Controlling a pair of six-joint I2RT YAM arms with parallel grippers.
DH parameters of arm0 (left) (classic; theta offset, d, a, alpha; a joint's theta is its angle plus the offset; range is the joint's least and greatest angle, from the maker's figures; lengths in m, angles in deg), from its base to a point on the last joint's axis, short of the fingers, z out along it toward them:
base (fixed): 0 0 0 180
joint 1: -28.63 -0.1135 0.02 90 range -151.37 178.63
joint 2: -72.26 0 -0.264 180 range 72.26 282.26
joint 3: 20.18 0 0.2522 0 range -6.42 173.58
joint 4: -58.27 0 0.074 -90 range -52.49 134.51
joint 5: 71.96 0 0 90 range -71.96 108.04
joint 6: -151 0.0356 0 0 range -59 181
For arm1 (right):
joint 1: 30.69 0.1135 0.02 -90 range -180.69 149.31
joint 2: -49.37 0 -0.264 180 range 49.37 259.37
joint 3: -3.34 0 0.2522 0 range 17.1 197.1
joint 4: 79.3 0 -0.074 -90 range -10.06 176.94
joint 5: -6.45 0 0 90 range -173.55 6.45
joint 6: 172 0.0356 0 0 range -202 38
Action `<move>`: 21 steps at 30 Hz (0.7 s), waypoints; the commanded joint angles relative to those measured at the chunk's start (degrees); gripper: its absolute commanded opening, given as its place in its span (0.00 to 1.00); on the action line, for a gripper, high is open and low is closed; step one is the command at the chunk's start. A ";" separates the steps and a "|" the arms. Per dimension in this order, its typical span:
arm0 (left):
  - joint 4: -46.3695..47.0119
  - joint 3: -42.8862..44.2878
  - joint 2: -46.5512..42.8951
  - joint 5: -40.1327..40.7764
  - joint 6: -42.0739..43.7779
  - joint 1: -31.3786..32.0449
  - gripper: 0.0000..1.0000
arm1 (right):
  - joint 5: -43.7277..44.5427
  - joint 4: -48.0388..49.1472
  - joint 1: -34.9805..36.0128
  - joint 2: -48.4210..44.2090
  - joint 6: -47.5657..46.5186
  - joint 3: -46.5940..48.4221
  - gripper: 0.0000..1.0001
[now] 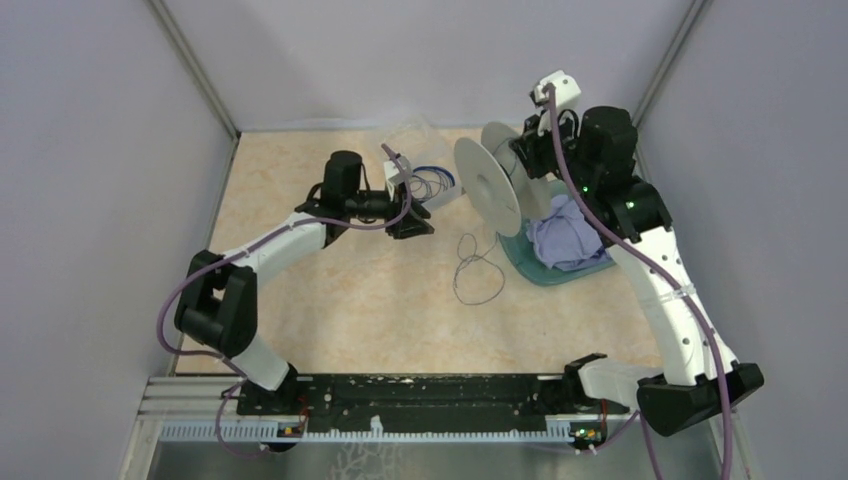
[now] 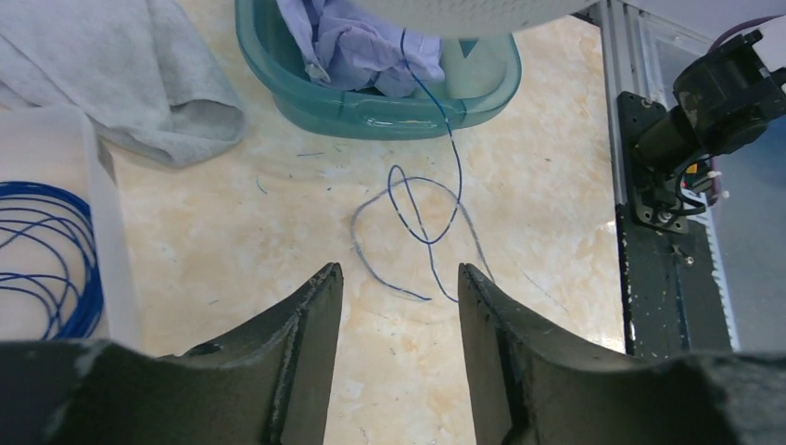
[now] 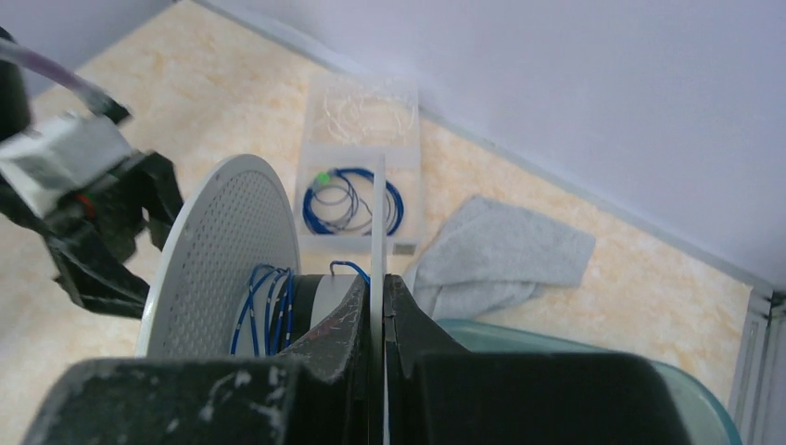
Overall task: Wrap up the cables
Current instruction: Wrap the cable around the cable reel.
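Note:
The cable (image 1: 478, 272) is a very thin dark wire hanging in loose loops from the spool. In the left wrist view (image 2: 422, 215) it runs up to the pale grey spool (image 2: 463, 14). A few turns sit wound on the spool's hub (image 3: 264, 311). My right gripper (image 3: 382, 278) is shut on the thin edge of one spool flange (image 3: 377, 222) and holds the spool (image 1: 490, 185) on edge above the table. My left gripper (image 2: 399, 271) is open and empty, well above the table and short of the cable loops. It is left of the spool (image 1: 412, 224).
A teal basin (image 1: 520, 262) holding a lilac cloth sits under the spool, also in the left wrist view (image 2: 278, 74). A clear box with a coiled bright blue wire (image 3: 352, 199) stands behind my left gripper (image 1: 432, 182). A grey towel (image 2: 139, 83) lies beside it.

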 commanded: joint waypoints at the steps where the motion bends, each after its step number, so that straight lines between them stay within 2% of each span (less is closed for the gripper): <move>1: 6.62 -0.71 3.43 -5.79 -2.62 0.39 0.59 | -3.55 0.74 0.29 0.59 3.99 9.78 0.00; 8: 7.83 3.66 9.37 -8.81 -6.19 2.39 0.82 | -6.76 -1.88 0.29 1.05 5.81 15.75 0.00; 14: 10.16 3.68 10.13 -6.97 -7.23 4.62 0.83 | -6.90 -2.34 0.28 0.66 5.55 15.73 0.00; 21: 9.47 -2.11 4.24 -4.87 16.50 4.77 0.86 | -9.33 -3.54 0.29 0.92 7.08 16.17 0.00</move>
